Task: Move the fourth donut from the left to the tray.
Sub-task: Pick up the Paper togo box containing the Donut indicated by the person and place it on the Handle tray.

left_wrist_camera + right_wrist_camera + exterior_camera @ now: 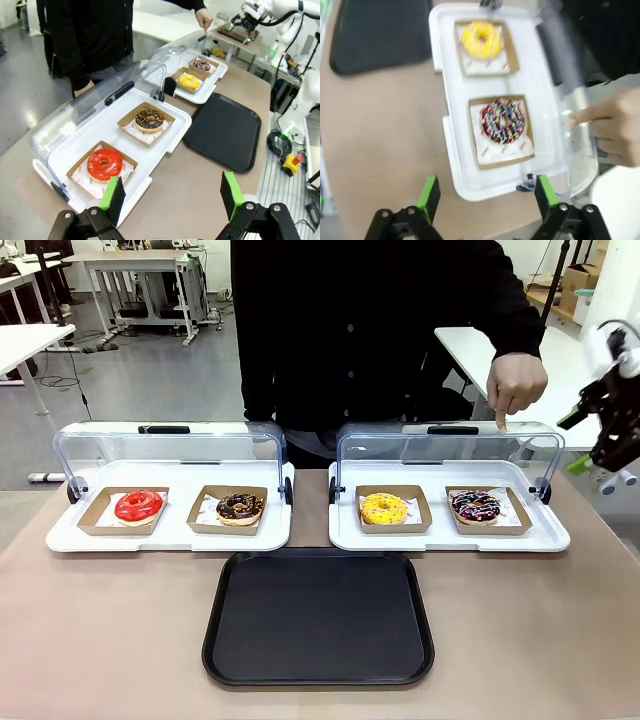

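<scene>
Your chocolate-glazed ring donut w/ pink-red & white drizzle (475,506) lies flat, hole up, in a shallow brown cardboard holder (520,521), at the right end of the right white display tray (450,543). It's round, so no long axis. The large flat black plastic tray (318,618) sits mid-table, nearer you. R gripper (575,442) hangs off the display tray's right end, jaws wide, empty. L gripper (171,195) is also wide, empty. The person's hand (517,385) points down at the clear lid (450,445).

You see a matt black plastic tray (318,625), a glossy glazed donut (476,506), its brown cardboard holder (516,522), and a clear plastic lid (445,448).
</scene>
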